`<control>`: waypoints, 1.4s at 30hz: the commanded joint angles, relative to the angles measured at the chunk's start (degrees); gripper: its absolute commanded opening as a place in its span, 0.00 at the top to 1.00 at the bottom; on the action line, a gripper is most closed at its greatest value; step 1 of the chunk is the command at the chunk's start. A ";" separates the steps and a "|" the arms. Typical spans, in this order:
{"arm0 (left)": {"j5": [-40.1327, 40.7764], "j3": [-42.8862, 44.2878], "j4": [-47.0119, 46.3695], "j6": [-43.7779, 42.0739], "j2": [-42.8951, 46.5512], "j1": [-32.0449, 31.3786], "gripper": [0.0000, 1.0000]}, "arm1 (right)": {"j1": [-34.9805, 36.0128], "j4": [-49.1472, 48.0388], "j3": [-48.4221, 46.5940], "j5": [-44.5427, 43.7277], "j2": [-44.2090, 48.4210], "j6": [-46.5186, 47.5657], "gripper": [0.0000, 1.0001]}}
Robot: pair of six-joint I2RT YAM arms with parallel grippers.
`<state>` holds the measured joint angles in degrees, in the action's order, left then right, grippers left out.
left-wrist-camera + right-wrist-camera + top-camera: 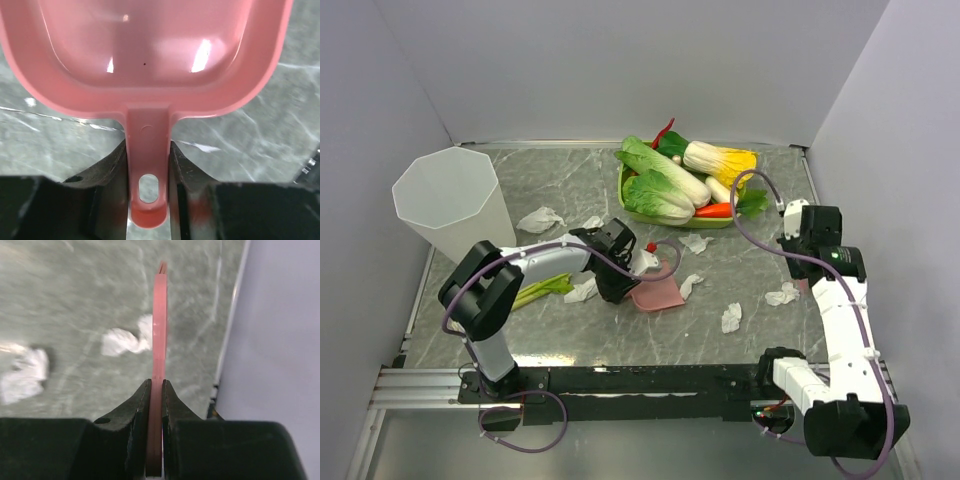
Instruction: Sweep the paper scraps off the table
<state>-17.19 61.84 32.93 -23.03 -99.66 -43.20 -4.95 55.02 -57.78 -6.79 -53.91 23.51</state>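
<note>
Left hand (147, 148), one dustpan (145, 50); right hand (156, 385), one tool (159, 325); seven-odd paper scraps (731, 317).

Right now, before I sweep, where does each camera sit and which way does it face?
Top external: above and behind the bases, looking down on the table; both arms show.
Left wrist: on the left arm, facing along the left gripper, which clamps the pink dustpan by its handle.
Right wrist: facing along the right gripper, which grips a thin pink tool; paper scraps lie beyond.
Shared: top external and left wrist both show the pink dustpan.
</note>
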 commanded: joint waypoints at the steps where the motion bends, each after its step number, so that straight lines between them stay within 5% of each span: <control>1: -3.55 4.77 7.05 -1.93 1.40 -0.13 0.99 | -1.73 -2.11 3.98 -10.34 -2.59 3.21 1.00; 9: 3.99 7.33 15.67 -10.81 2.97 -0.13 0.99 | -2.08 -0.20 4.52 -5.10 -7.96 2.26 1.00; 17: 6.82 5.83 15.59 -13.53 2.71 -0.74 0.99 | 2.82 10.54 -3.83 27.73 -11.75 -2.34 1.00; 23: 6.38 6.44 15.58 -15.03 1.57 -1.27 0.99 | 7.94 14.58 -12.43 44.39 -13.50 -3.11 1.00; 29: 7.26 6.45 16.64 -15.29 2.45 -1.27 0.99 | 8.73 11.60 -17.45 35.89 -12.72 10.97 1.00; 35: 7.87 5.48 18.22 -16.17 3.42 -1.19 0.99 | 15.84 -3.15 -11.13 27.89 -7.53 31.73 1.00; 42: 8.31 5.04 19.63 -16.61 4.12 -1.18 0.99 | 21.82 -11.59 -5.43 24.90 -11.74 43.02 1.00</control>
<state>-9.28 67.66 50.65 -38.37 -98.67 -44.18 14.81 52.16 -66.52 21.02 -63.75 55.88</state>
